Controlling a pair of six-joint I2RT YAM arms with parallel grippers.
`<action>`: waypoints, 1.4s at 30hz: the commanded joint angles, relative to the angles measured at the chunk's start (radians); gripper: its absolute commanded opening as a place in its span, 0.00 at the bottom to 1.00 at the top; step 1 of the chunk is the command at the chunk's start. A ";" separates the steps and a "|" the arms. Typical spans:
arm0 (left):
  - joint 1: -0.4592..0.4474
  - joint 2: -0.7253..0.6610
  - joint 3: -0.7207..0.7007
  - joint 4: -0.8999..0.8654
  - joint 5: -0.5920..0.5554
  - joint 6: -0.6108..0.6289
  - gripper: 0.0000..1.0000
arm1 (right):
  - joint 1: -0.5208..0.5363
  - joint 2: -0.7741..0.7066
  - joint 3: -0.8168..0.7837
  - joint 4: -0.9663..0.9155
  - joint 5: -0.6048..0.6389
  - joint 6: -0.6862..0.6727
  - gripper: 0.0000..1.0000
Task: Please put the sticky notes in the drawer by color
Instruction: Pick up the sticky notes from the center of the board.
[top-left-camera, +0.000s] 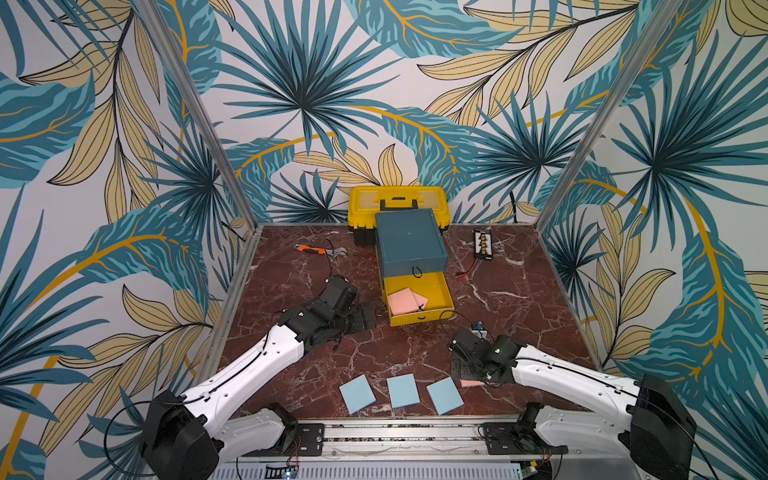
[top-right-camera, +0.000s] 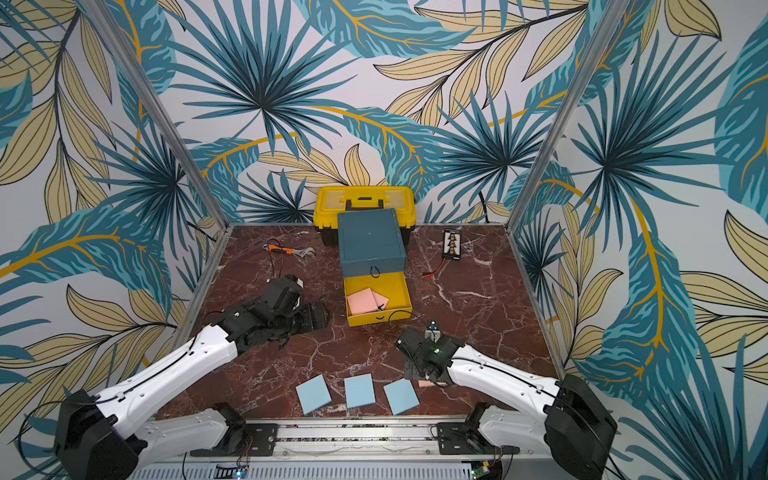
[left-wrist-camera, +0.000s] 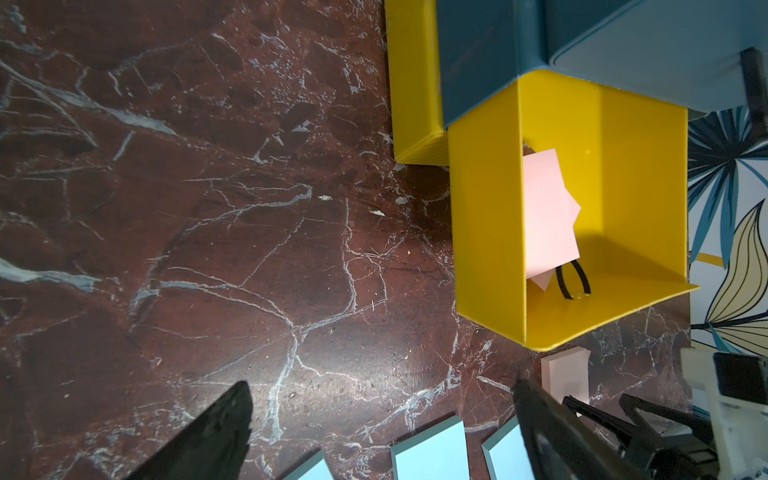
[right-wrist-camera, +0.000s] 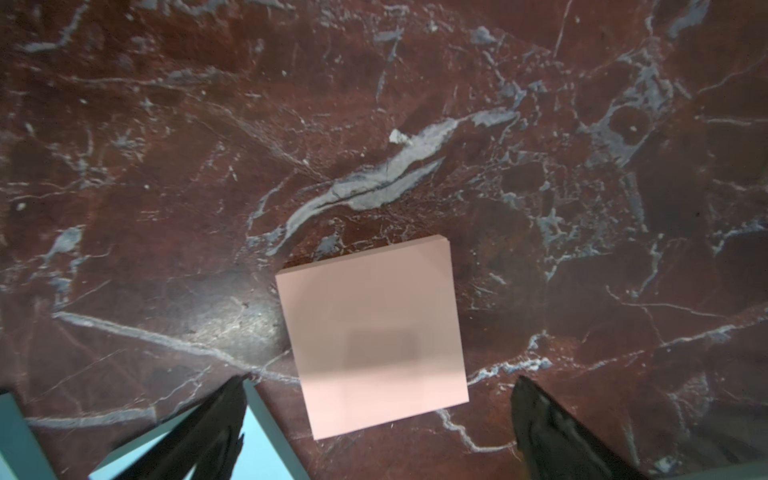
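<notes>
A wrench (top-left-camera: 320, 250) lies at the back left of the table (top-left-camera: 519, 299). The left tool (left-wrist-camera: 382, 384) is raised, left of the chest (top-left-camera: 409, 245), jaws spread wide and holding nothing. Three blue pads (top-left-camera: 403, 390) lie in a row along the front edge, apart from each other. The chest stands mid-table before a yellow toolbox (top-left-camera: 397, 199). Its yellow drawer (top-left-camera: 442, 291) is pulled out, with two overlapping pink pads (top-left-camera: 402, 301) inside. The right tool (right-wrist-camera: 379, 381) hovers, jaws wide and empty, over a third pink pad (right-wrist-camera: 374, 336) lying flat just right of the blue row. A black board (top-left-camera: 483, 244) lies back right.
</notes>
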 joint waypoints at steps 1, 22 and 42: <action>0.004 0.006 0.031 -0.008 0.002 0.011 1.00 | 0.002 0.015 -0.012 0.009 0.023 0.027 0.99; 0.004 -0.003 0.026 -0.030 -0.022 0.005 1.00 | -0.103 0.151 0.021 0.038 -0.120 -0.048 0.96; 0.005 0.014 0.058 -0.061 -0.046 0.002 1.00 | -0.188 0.259 0.018 0.099 -0.261 -0.116 0.98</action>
